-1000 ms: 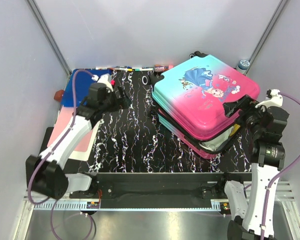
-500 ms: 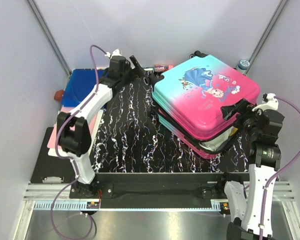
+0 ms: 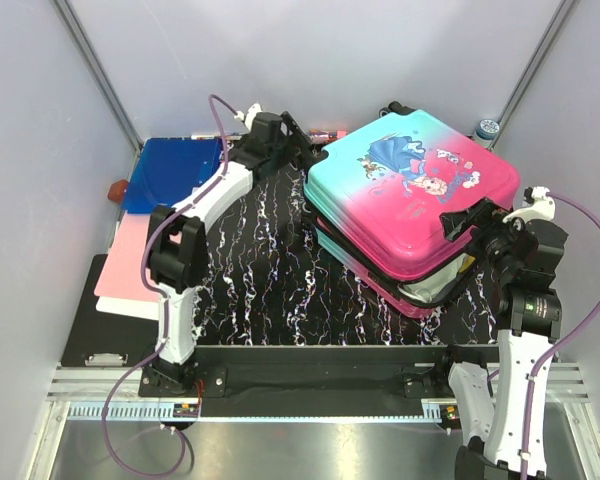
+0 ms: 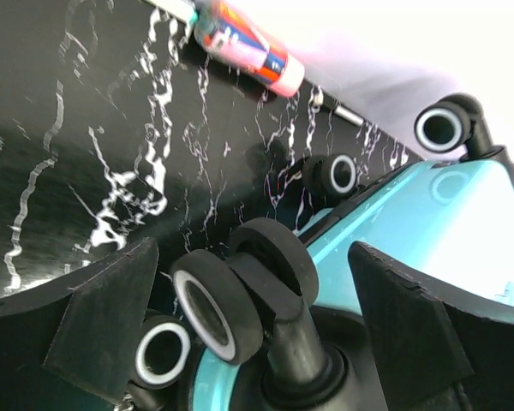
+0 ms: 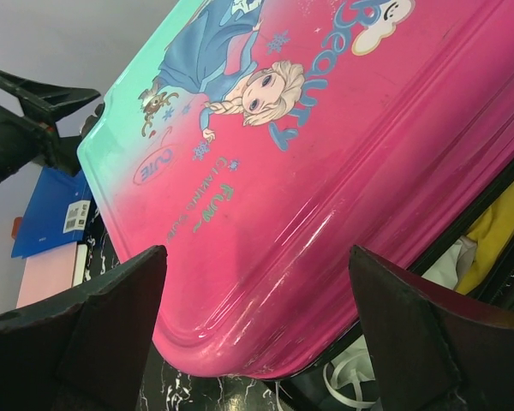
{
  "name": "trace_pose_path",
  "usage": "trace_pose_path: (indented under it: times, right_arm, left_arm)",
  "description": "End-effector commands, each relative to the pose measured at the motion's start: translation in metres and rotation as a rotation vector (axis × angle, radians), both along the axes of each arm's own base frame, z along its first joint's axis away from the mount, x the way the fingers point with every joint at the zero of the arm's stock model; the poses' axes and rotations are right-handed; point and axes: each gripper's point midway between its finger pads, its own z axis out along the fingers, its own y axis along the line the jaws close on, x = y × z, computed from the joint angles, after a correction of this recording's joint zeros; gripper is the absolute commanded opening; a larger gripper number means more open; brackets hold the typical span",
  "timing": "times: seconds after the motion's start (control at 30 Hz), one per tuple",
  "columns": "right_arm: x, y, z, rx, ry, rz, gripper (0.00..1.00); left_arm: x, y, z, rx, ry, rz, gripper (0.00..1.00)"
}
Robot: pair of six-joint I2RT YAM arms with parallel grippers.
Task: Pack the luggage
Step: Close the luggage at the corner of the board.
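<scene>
1. Left gripper (image 4: 253,300): both jaws stood wide apart, holding nothing. In the left wrist view a twin black caster wheel with pale rims (image 4: 240,295) sat between the two pads; no contact with either pad was visible. In the top view this gripper (image 3: 300,150) was at the far left corner of the luggage.

2. Right gripper (image 5: 257,330): jaws likewise spread wide, with nothing gripped. It (image 3: 470,215) hung just beside the near right edge of the luggage, over the pink end of the shell.

3. The small hard-shell suitcase with a teal-to-pink gradient and cartoon princess print (image 3: 410,200) lay flat on the right half of the black white-veined mat (image 3: 250,260), wheels toward the far left. The upper shell rested on the lower shell with a gap at the near right, where yellow fabric (image 5: 497,227) and white material showed.

4. Markings on the shell (image 5: 325,171): lettering reading "Beauty", "FUN" and, in an oval, "CUTE".

5. A flat blue folder (image 3: 170,170) lay at the far left and carried a white label, too small to read. A tube with a pink cap (image 4: 248,43) lay at the mat's far edge; its print was blurred
</scene>
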Motion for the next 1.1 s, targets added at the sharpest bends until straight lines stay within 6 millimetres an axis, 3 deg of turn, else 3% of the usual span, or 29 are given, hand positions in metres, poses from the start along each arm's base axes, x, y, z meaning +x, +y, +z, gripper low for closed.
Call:
trace_pose_path:
  times: [0.0,0.2,0.27,0.5,0.57,0.63,0.7,0.9,1.07]
  right_arm:
    - [0.003,0.001,0.014,-0.029,-0.064,0.007,0.93]
    - [0.001,0.001,0.015,-0.034,-0.068,0.008,0.94]
    - [0.001,0.001,0.016,-0.035,-0.071,0.005,0.94]
    - [-0.001,0.001,0.016,-0.041,-0.075,0.003,0.94]
    - [-0.001,0.0,0.017,-0.045,-0.079,0.002,0.94]
    - [-0.001,0.0,0.018,-0.046,-0.08,-0.001,0.94]
    - [-0.001,0.0,0.02,-0.046,-0.086,0.0,0.94]
    - [0.0,-0.001,0.023,-0.046,-0.088,-0.006,0.94]
    - [0.002,-0.017,-0.002,-0.05,-0.009,-0.1,0.94]
  left_arm:
    - [0.009,-0.023,0.017,-0.041,-0.057,0.01,0.99]
    - [-0.002,-0.041,0.004,-0.038,-0.029,-0.033,0.99]
    - [-0.005,-0.046,0.001,-0.048,-0.02,-0.049,0.9]
    - [-0.019,-0.054,0.0,-0.081,-0.007,-0.09,0.3]
    - [-0.022,-0.054,0.008,-0.097,-0.021,-0.093,0.13]
    - [-0.028,-0.055,0.005,-0.106,-0.009,-0.101,0.06]
    - [-0.033,-0.056,0.01,-0.121,-0.014,-0.112,0.0]
    - [-0.047,-0.068,0.035,-0.229,-0.011,-0.169,0.0]
    - [-0.057,-0.076,0.047,-0.344,0.004,-0.192,0.0]
